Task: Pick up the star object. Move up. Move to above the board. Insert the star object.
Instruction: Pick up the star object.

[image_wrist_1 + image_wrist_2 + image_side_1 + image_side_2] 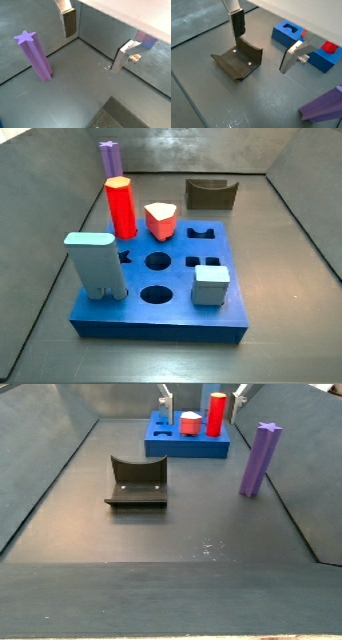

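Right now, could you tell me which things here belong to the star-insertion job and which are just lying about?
Job:
- star object, upright on the floor, not held
- board
- gripper, empty, near the star object

Lying about:
- red peg, in the board
- pale blue block, in the board
- dark grey notched block, on the floor

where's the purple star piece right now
The star object stands upright on the floor, apart from the board and beside the right wall in a side view; the open hand isn't touching it.
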